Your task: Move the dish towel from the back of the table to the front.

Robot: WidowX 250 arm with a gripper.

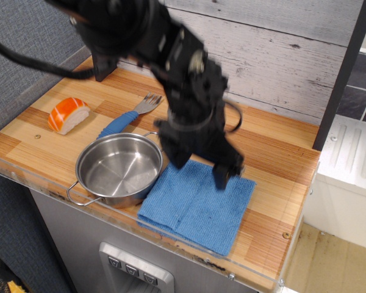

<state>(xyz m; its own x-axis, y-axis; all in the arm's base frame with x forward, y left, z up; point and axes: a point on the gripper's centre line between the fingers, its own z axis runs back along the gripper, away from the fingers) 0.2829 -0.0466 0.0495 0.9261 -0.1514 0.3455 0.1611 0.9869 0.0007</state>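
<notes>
Dish towel (197, 207): flat on the front part of the counter (274, 152), blue, roughly square, fold seam running down its middle, front edge close to the clear acrylic rim (171, 235). Left edge touching or tucked just under the steel pan (117, 171); exact contact hard to tell.

Gripper (199, 166): black, motion-blurred, over the towel's back edge. Jaws spread apart, one finger tip at the towel's back-left corner beside the pan, the other at the back-right area. Nothing clamped between them. Whether the tips touch the cloth: cannot tell through the blur.

Around the towel:
- Steel pan just to the left, empty, two loop handles, near handle pointing toward the front-left rim.
- Blue-handled fork (127, 118) behind the pan, lying diagonally, metal tines toward the back wall, handle end near the pan's rim.
- Salmon sushi piece (68, 114) farther left, well apart from the towel.
- Dark post (102, 64) at the back-left corner of the counter.
- Pale plank wall (280, 55) behind.
- Bare striped wood right of the towel and behind it.

Grey metal front (85, 244) below the rim, with a small button panel (133, 271) beneath the towel's front edge.
</notes>
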